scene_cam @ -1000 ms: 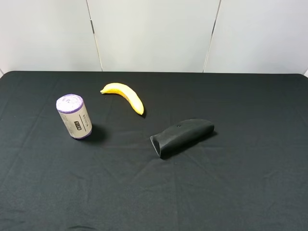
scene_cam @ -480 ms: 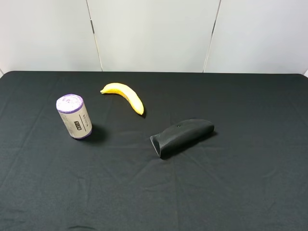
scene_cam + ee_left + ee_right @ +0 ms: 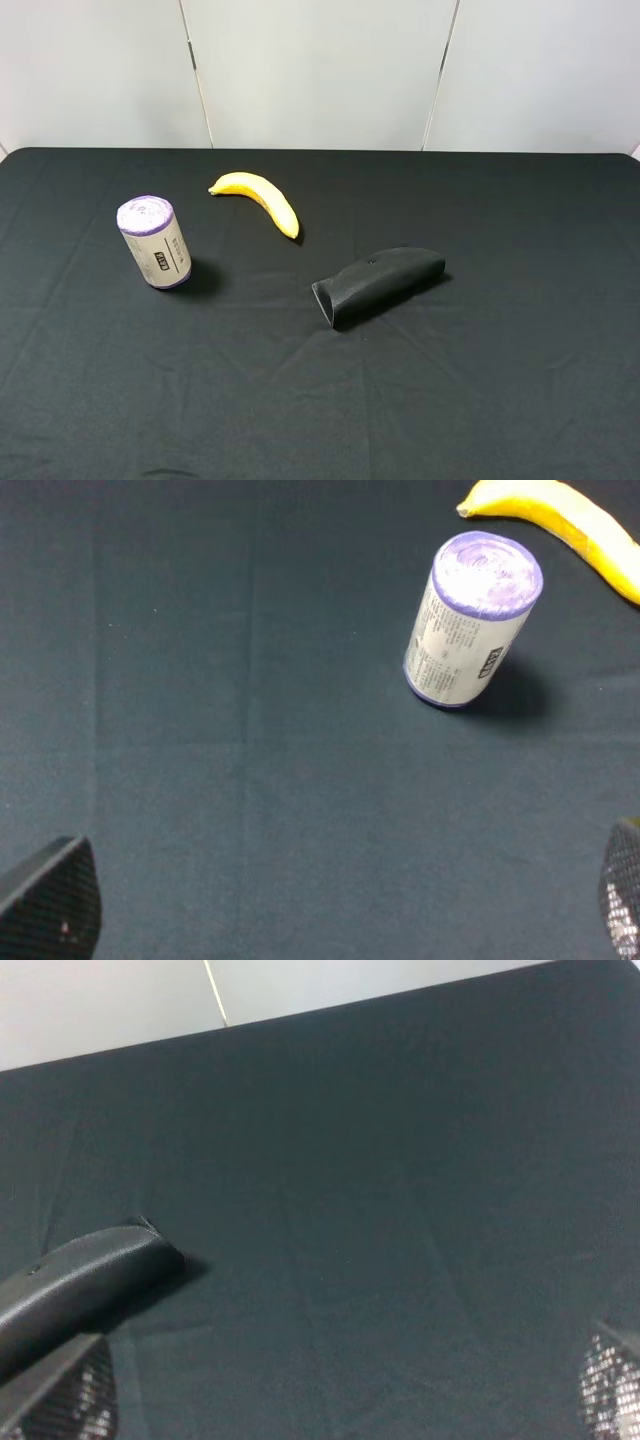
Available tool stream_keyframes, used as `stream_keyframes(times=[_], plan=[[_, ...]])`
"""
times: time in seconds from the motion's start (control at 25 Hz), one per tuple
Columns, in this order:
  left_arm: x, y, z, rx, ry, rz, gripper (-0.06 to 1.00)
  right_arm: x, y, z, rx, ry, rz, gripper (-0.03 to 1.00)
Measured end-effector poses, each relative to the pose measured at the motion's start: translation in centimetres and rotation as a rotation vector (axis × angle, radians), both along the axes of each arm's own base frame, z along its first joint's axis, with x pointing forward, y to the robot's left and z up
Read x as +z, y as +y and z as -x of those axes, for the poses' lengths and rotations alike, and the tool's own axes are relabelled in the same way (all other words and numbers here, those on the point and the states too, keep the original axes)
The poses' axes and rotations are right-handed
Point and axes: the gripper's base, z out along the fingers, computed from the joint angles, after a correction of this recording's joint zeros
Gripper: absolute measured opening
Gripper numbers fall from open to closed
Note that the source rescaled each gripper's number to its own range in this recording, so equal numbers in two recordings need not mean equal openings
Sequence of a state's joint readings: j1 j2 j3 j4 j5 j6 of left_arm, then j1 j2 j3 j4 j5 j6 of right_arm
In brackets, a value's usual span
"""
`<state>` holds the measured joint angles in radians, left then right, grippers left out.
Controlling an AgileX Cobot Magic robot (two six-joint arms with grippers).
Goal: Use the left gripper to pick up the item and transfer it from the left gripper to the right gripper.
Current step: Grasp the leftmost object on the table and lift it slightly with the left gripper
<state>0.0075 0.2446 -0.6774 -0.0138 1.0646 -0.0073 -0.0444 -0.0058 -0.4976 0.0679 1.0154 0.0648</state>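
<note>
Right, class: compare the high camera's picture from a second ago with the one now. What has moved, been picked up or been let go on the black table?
Nothing visibly changed. The purple-ended roll sits in the same spot, the banana and the black pouch lie where they were, and nothing has been picked up or let go.

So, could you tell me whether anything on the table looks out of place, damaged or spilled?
Nothing stands out. The roll stands on one end, and the banana and black pouch lie apart from it on the black cloth, which shows only faint creases. Nothing looks spilled or damaged.
</note>
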Motion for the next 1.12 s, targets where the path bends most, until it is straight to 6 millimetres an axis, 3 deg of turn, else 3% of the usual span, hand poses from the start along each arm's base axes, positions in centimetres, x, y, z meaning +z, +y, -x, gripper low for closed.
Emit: stream_keyframes(times=[0.24,0.4,0.72,1.12], plan=[[3.2,-0.2,-4.9,-0.015,0.154,0.028,1.0,0.0,0.0,0.0,0.0,-0.001,0.0,1.0],[3.4,-0.4,-8.9,-0.026,0.287,0.043,1.0,0.0,0.0,0.0,0.0,-0.001,0.0,1.0],[1.5,-1.0,-16.4,-0.075,0.504,0.083,1.0,0.0,0.0,0.0,0.0,-0.001,0.0,1.0],[-2.1,-5.3,-24.6,-0.187,0.656,-0.061,1.0,0.0,0.0,0.0,0.0,-0.001,0.0,1.0]])
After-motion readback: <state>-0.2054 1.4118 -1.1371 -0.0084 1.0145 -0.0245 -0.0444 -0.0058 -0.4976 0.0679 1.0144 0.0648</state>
